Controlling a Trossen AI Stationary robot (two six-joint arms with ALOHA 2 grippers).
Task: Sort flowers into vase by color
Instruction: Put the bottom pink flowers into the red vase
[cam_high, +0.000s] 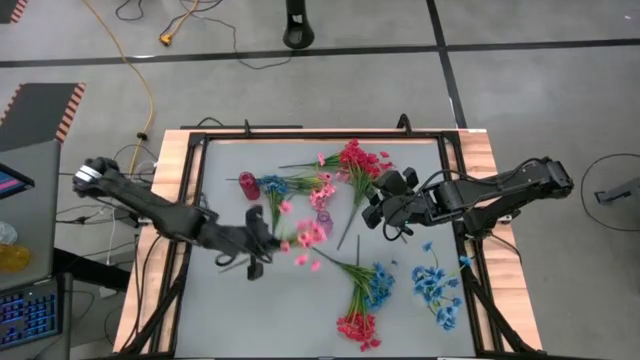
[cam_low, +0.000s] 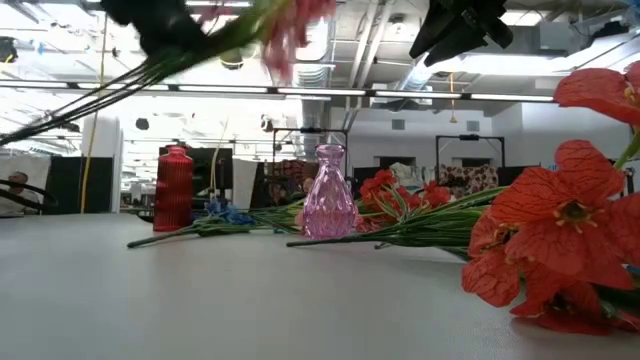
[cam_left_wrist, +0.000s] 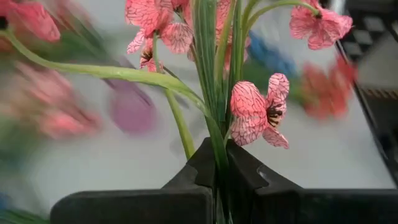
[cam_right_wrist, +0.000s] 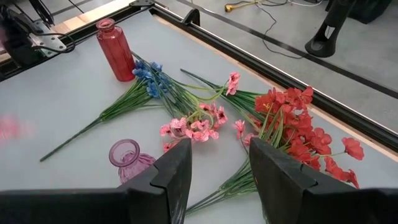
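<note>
Between left gripper (cam_left_wrist: 219, 186) jaws: unlabelled pink flowers (cam_left_wrist: 258, 112).

left arm (cam_high: 150, 205): black jointed links, silver cap at upper-left end | right arm (cam_high: 500, 190): black, bulky links, black cables along it | right gripper (cam_right_wrist: 217, 180): two matte black angular fingers (cam_right_wrist: 171, 174)

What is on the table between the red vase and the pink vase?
Blue flowers with green stems lie between the red vase and the pink vase; the right wrist view shows it best.
</note>
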